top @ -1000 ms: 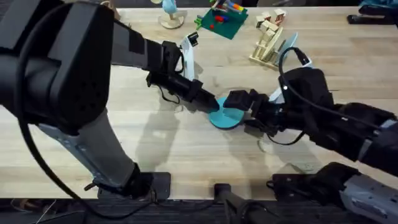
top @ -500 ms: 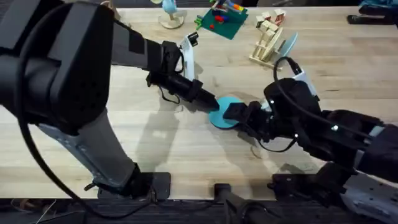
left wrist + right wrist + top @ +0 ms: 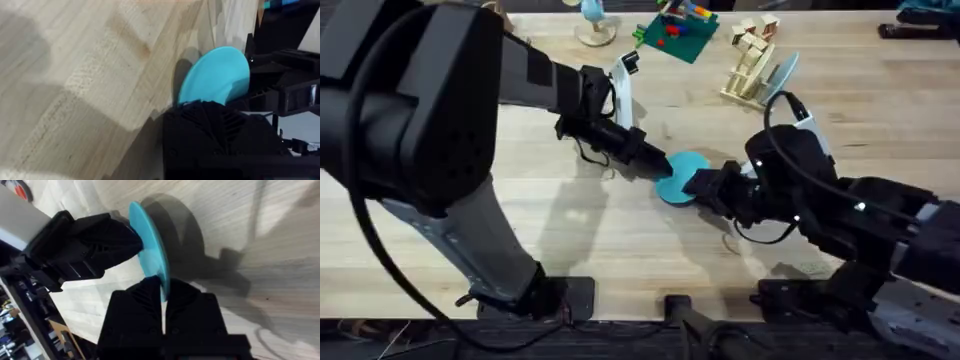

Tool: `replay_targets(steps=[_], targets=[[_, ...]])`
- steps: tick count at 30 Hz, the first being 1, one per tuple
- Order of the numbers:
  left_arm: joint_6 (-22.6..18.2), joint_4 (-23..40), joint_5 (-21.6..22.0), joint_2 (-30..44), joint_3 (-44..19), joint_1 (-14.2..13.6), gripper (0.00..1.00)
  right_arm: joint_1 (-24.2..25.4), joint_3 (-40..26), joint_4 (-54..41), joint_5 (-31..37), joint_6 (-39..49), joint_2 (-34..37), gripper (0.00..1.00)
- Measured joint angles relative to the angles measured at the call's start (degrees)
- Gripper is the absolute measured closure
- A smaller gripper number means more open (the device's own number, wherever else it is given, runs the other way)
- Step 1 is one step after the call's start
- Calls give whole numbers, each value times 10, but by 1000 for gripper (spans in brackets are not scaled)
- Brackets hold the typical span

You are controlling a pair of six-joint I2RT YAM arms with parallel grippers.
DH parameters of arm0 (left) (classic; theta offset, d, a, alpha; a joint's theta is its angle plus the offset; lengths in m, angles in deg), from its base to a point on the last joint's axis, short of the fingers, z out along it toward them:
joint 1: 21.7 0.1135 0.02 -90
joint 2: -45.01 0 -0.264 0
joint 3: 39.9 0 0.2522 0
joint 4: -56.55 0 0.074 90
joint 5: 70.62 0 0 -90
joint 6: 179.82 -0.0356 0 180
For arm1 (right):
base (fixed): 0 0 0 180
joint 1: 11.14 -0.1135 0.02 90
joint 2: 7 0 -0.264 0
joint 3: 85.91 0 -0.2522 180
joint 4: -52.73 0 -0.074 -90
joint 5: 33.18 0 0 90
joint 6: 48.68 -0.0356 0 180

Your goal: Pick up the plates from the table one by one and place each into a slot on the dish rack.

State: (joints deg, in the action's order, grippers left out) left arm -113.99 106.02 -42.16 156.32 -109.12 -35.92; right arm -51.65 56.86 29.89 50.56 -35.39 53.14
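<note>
The turquoise plate [image 3: 685, 172] is held face up just above the table [image 3: 570, 230] near its middle. My left gripper [image 3: 658, 168] is shut on the plate's left rim. In the left wrist view the plate [image 3: 215, 75] rises from behind that gripper's black finger [image 3: 215, 130]. My right gripper [image 3: 703, 186] has come in from the right, and its fingers are closed over the opposite rim. The right wrist view shows the plate [image 3: 150, 250] edge-on, slotted between my right gripper's [image 3: 163, 292] fingers, with the left gripper [image 3: 131, 242] clamped on its far side. The dish rack [image 3: 748, 65] stands at the back right.
A pale sky-blue plate [image 3: 783, 72] stands in the rack's right side. A green brick board [image 3: 675, 38] with coloured bricks lies at the back centre. A cream round object [image 3: 597, 36] sits at the back left. Bare planks stretch along the table's front.
My right gripper moved left and down to the turquoise plate and closed over its right rim. The left arm stayed still, holding the plate.
</note>
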Motion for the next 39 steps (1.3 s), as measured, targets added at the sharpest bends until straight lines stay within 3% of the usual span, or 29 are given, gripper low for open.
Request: replay_targets(steps=[9, 14, 23, 31, 39], targets=[[13, -1, 1, 0, -1, 0, 960, -1, 0, 3, 9, 7, -1, 967], [15, 39, 23, 0, -18, 3, 960, -2, -1, 0, 18, 39, -9, 967], [11, 121, 80, -5, -66, 27, 960, -2, -62, -133, 73, 79, -34, 967], [10, 149, 105, -133, -100, 28, 960, -2, -151, -250, 126, 153, -39, 967], [10, 220, 208, -253, -147, 28, 960, 19, -289, -376, 164, 250, -39, 967]])
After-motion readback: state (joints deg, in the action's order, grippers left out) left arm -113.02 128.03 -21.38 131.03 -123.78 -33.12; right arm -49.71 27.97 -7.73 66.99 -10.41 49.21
